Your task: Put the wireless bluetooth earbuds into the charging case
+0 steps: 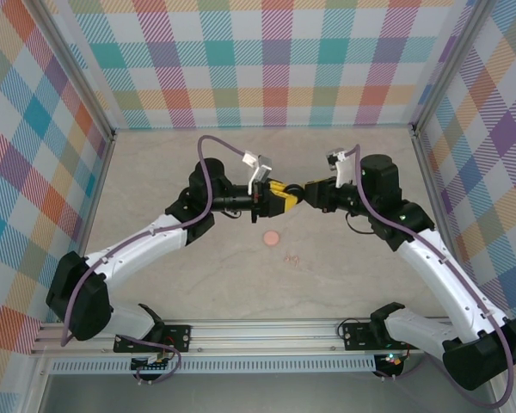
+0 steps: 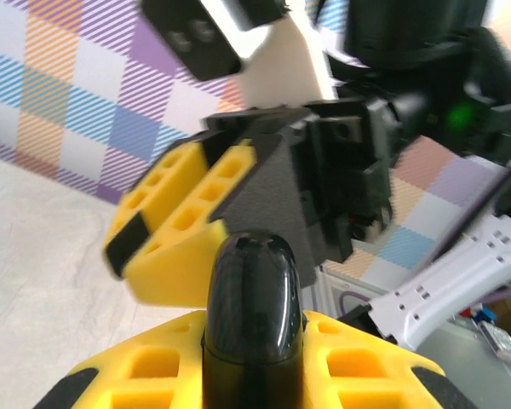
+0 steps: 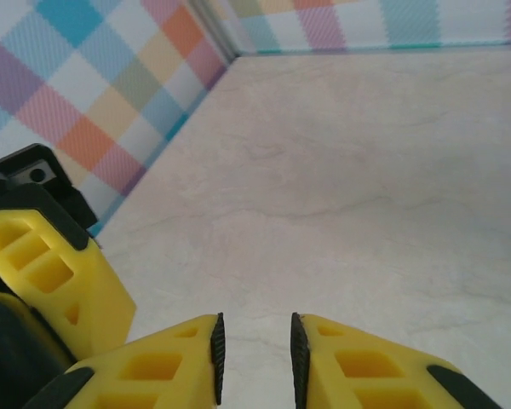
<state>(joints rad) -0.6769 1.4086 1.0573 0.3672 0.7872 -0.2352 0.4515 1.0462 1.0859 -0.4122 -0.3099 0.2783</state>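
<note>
My left gripper (image 1: 284,196) is held above the middle of the table, shut on a glossy black charging case (image 2: 254,290). In the left wrist view the case stands upright between the yellow fingers (image 2: 153,375), lid closed. My right gripper (image 1: 308,191) faces it tip to tip, just past the case top. Its jaws (image 3: 254,349) stand a little apart with nothing between them, and bare table shows through the gap. Two pale pink earbuds (image 1: 291,257) lie on the table in front of the grippers, next to a round pink case (image 1: 272,237).
The beige tabletop (image 1: 155,172) is boxed in by checked walls (image 1: 267,60) at the back and both sides. The left gripper's yellow finger (image 3: 43,264) shows at the left edge of the right wrist view.
</note>
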